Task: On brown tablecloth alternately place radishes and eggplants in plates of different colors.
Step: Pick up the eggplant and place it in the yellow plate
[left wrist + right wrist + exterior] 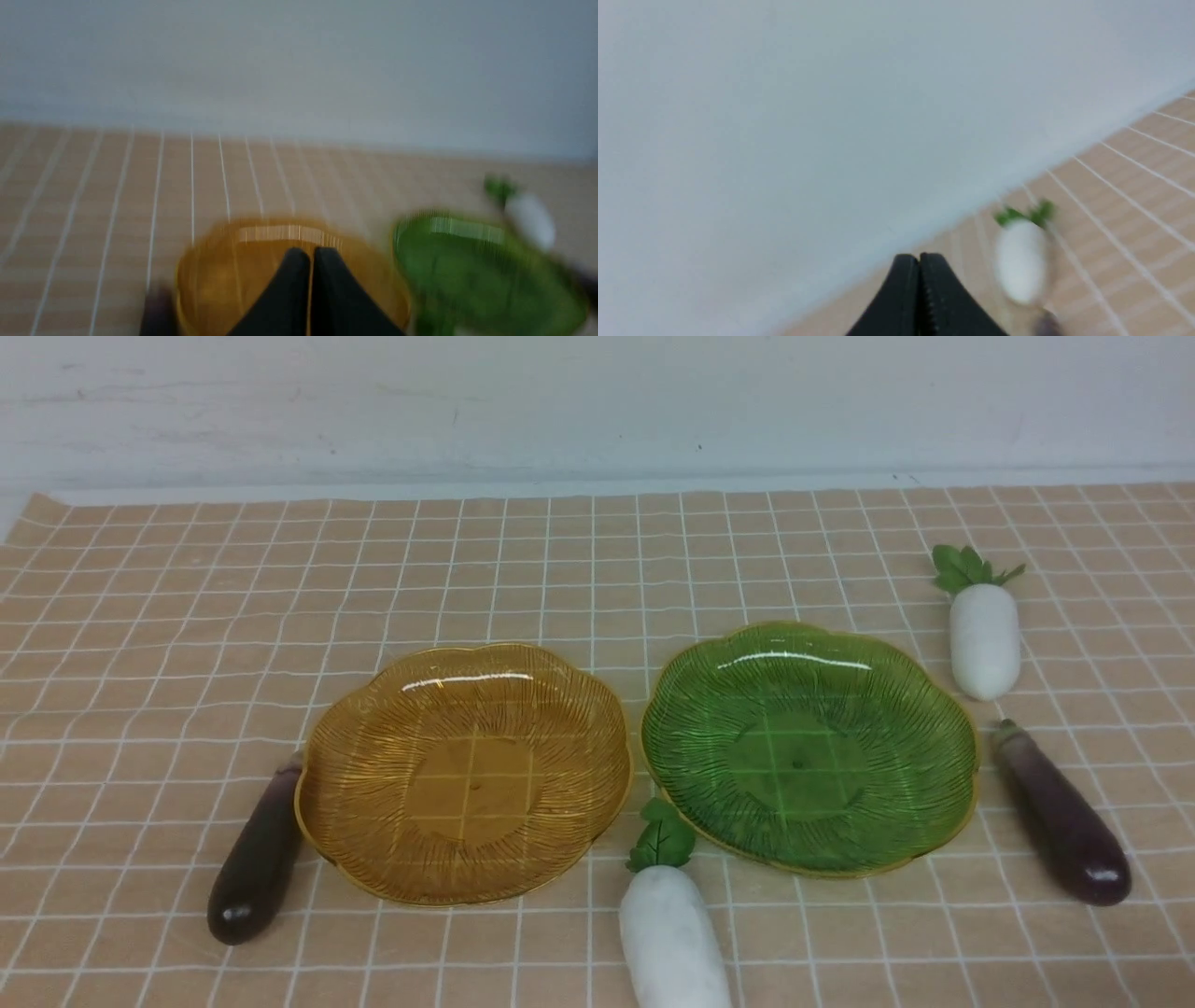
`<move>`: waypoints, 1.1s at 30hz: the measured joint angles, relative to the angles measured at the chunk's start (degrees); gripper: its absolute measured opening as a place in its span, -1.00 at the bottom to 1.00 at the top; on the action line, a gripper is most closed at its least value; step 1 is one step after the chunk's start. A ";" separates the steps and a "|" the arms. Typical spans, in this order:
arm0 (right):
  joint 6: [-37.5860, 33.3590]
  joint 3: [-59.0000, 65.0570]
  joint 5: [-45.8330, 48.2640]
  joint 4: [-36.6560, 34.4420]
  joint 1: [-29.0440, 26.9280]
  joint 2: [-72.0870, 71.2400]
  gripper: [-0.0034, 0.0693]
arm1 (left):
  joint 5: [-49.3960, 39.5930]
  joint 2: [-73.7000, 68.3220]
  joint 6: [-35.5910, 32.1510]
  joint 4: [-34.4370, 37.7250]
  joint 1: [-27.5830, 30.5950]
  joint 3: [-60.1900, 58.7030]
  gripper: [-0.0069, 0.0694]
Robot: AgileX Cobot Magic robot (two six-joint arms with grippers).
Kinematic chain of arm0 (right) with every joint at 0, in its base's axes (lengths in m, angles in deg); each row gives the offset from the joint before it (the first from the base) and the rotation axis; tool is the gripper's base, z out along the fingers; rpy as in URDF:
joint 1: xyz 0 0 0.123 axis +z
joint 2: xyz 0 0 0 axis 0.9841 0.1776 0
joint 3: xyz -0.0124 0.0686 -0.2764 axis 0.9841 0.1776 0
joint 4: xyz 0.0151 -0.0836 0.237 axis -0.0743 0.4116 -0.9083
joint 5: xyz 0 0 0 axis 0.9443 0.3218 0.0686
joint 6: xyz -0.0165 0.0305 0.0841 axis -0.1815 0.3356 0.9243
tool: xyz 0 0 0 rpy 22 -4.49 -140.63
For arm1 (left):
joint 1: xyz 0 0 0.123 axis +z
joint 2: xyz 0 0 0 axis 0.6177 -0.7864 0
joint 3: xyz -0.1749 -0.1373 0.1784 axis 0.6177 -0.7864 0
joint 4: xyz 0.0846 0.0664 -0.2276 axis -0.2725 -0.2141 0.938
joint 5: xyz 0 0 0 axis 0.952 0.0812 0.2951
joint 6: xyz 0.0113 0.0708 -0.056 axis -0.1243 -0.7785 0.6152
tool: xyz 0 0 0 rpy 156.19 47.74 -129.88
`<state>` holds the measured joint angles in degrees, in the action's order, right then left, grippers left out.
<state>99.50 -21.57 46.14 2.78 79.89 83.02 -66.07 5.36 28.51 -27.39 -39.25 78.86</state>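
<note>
On the brown tablecloth (pixel 187 616) an amber plate (pixel 464 772) and a green plate (pixel 808 747) lie side by side, both bare. One eggplant (pixel 257 859) rests against the amber plate's left rim, another eggplant (pixel 1062 814) lies right of the green plate. A radish (pixel 984 637) sits at the far right; a second radish (pixel 670 933) lies at the front between the plates. No arm shows in the front view. The left gripper (pixel 311 252) is shut, empty, facing the amber plate (pixel 219 275) from a distance. The right gripper (pixel 919 258) is shut, empty, with a radish (pixel 1021 266) well ahead of it.
A pale wall (pixel 597 401) runs behind the cloth's far edge. The cloth is slightly wrinkled at its left side. Both wrist views are blurred. The green plate (pixel 481 275) and a radish (pixel 530 219) show to one side in the left wrist view.
</note>
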 joint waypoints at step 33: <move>-18.34 -47.22 54.66 6.66 17.23 36.25 -0.95 | -10.04 -66.03 -8.18 -8.12 6.57 15.20 0.65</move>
<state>81.16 -68.78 100.80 9.44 97.12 119.27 -76.11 -60.67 20.33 -35.50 -32.68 94.06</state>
